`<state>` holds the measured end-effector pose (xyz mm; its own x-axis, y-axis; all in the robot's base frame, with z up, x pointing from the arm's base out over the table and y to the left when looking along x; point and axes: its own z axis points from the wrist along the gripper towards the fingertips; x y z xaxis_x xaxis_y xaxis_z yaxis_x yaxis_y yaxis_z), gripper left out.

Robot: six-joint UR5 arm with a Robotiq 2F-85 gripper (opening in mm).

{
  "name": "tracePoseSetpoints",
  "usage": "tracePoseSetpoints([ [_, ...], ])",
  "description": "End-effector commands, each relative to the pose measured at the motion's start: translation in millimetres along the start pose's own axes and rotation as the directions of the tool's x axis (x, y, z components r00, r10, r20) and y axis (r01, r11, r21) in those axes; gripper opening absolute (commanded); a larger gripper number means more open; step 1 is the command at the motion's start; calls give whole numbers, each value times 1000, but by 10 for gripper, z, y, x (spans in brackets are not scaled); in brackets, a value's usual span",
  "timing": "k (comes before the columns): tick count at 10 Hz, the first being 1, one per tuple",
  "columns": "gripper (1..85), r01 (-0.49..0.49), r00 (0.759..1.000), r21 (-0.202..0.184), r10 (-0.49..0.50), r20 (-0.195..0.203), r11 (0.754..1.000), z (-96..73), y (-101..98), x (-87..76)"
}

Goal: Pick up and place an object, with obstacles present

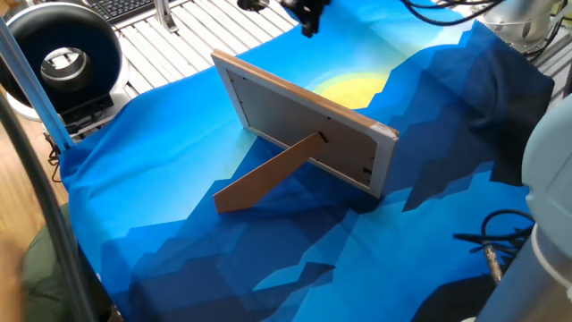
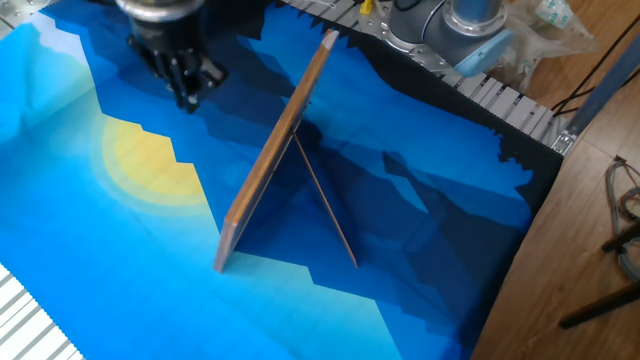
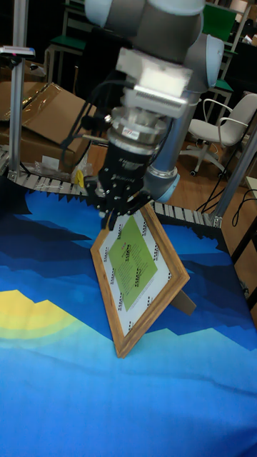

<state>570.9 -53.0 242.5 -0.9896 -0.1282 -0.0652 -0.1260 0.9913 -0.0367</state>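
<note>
The obstacle, a picture frame point(image 1: 304, 121) with a grey back board and light wooden rim, stands propped on its long tan leg point(image 1: 268, 174) in the middle of the blue cloth. It shows edge-on in the other fixed view point(image 2: 275, 160). The tall fixed view shows its front point(image 3: 135, 268) with a green sheet. My gripper point(image 1: 308, 31) hangs above the cloth beyond the frame, on its front side, apart from it. Its fingers point(image 2: 190, 95) taper together, shut, in the other fixed view, and the gripper point(image 3: 113, 220) overlaps the frame's top corner in the tall view. The object is not visible; nothing shows between the fingertips.
A yellow sun patch point(image 2: 150, 165) lies on the cloth under the gripper's side. A black round device point(image 1: 58, 54) stands at the table's left corner. The arm's base point(image 2: 470, 20) is behind the frame. Cables point(image 1: 500, 246) hang at the right edge.
</note>
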Motion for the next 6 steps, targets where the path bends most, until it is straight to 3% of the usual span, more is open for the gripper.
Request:
tracePoseSetpoints([
  [1,163,1,999,-35,1,51,999,447,-140,-65],
  [4,27,16,997,-32,-14,78,999,706,-150,-153],
  [6,13,11,996,-36,-8,85,999,785,-134,-170],
])
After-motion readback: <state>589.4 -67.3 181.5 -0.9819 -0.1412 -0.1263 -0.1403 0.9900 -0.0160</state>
